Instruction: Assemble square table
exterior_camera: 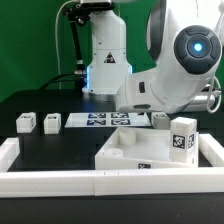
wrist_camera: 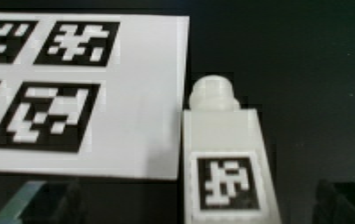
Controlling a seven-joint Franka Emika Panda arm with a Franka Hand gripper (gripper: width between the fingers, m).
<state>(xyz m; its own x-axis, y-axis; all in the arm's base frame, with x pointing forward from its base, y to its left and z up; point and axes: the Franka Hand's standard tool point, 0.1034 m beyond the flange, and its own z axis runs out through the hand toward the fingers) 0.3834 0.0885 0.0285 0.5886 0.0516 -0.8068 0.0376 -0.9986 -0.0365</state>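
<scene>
The square table's white panel [exterior_camera: 140,150] with its raised rim lies near the front wall. In the wrist view my gripper [wrist_camera: 186,203] is open. Its dark fingertips [wrist_camera: 21,205] stand on either side of a white tagged leg [wrist_camera: 224,150] and do not touch it. This leg lies on the black surface beside the marker board [wrist_camera: 67,90]. In the exterior view it is the leg [exterior_camera: 160,120] just below the arm's wrist. Two more legs [exterior_camera: 25,122] [exterior_camera: 51,122] sit at the exterior view's left. Another leg [exterior_camera: 183,135] stands at the right.
A long low white wall [exterior_camera: 100,182] edges the black surface at the front and sides. The marker board [exterior_camera: 100,121] lies at the middle back. The arm's base [exterior_camera: 105,60] rises behind it.
</scene>
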